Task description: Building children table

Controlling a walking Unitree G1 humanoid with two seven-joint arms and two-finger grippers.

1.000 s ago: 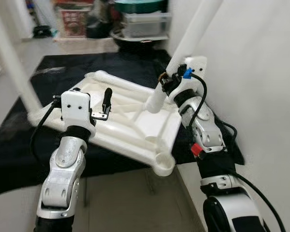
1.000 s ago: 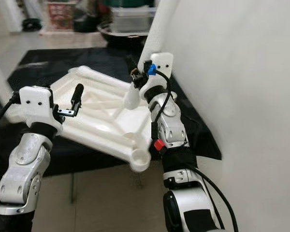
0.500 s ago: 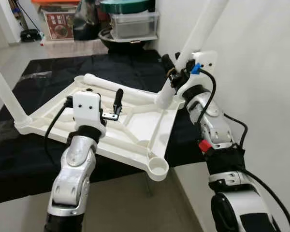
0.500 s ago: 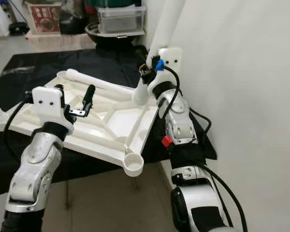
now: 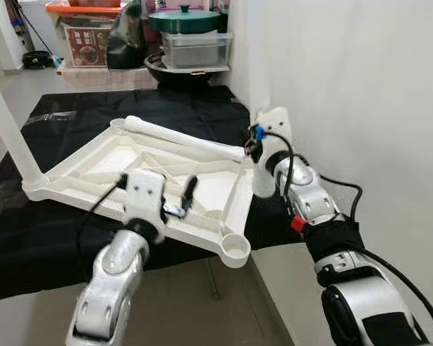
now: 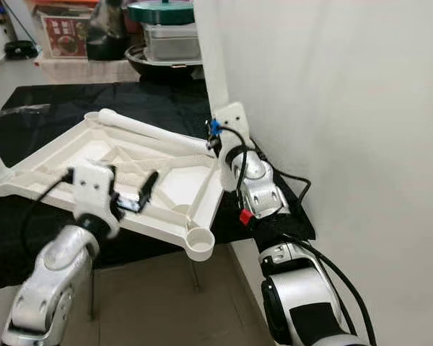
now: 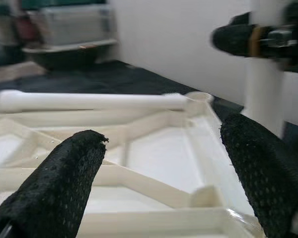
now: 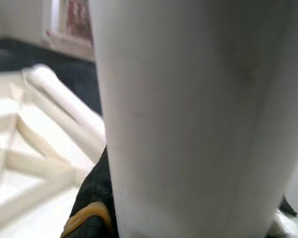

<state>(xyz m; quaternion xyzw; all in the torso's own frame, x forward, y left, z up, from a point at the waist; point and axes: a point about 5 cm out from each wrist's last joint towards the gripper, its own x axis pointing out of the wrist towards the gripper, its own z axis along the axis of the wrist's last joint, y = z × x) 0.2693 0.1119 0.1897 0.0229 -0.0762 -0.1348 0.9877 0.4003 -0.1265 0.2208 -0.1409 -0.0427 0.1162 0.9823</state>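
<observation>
White moulded plastic, seemingly light and rigid: right gripper (image 5: 251,149) clamps the upright table leg (image 6: 208,65) low near its socket, left gripper (image 5: 179,205) hovers spread-fingered over the upturned tabletop (image 5: 86,167).

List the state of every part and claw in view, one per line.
Table top: upside down on the black mat, ribs up.
Fitted leg: upright in near left corner.
Loose leg: lying across the frame.
Held leg: upright, gripped.
Near right socket: empty.
Left claw: open.
Right claw: shut on held leg.
</observation>
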